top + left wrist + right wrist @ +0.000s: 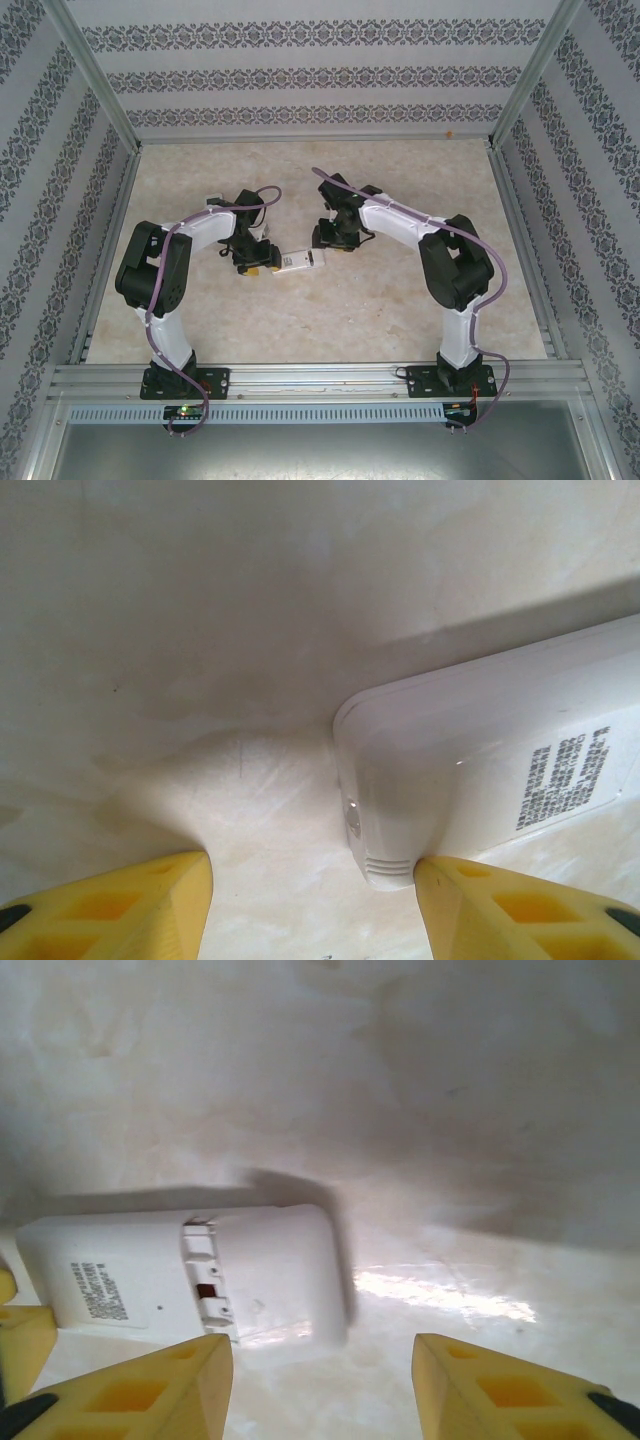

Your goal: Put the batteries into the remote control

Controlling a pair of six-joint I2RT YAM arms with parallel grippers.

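on the pale marbled table (pixel 300 340), roughly midway between the two arms: white remote control (pixel 300 260), flat, back side up, long axis running left to right.

left gripper (pixel 257 268): low at the remote's left end, released, yellow fingers (pixel 110 910) spread wide, grasps nothing. in the left wrist view, rounded end of the remote inside the gap, pushed toward one finger and just beside it; cannot tell whether touching. printed label (pixel 565 780) on the upturned back, text too small to read.

right gripper (pixel 335 243): at the remote's right end, likewise released, fingers well apart, clamps nothing. in the right wrist view, remote ahead of the fingertips and off to one side, only bare table in the gap.

battery compartment (pixel 205 1280): narrow opening across the back, between the label and the smooth end section. small dark-red spot inside, too small to tell what. at that view's left edge, beside the remote's far end, a bit of yellow finger from the other gripper.
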